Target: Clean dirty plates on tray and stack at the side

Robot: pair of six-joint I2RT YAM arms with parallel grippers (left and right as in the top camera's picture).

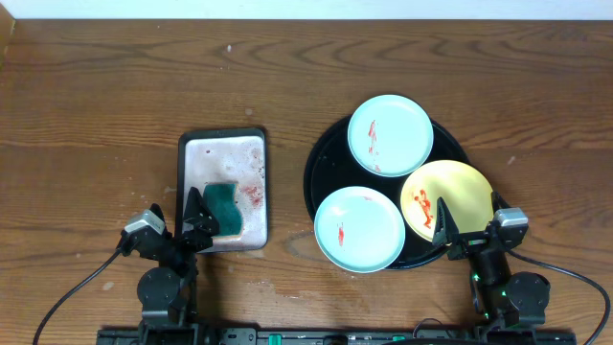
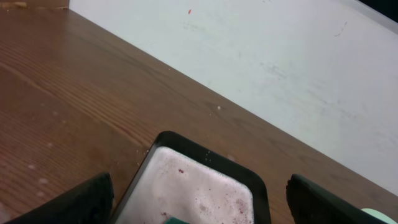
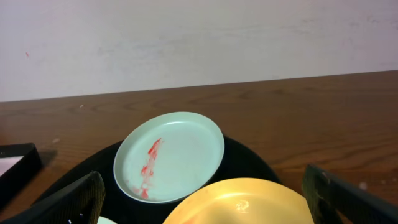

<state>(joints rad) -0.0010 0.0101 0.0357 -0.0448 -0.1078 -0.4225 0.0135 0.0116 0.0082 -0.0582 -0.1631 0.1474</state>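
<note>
At tray (image 1: 318,161) rim, right end effector (image 1: 467,218) wide open — empty

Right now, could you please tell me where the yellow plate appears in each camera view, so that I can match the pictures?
Overhead: the yellow plate lies right of centre, on the right side of the black tray.
Left wrist: not in it.
Right wrist: bottom centre, cut by the lower edge.
Shared landmark: the small rectangular tray, whose dark rim shows in all three views.
</note>
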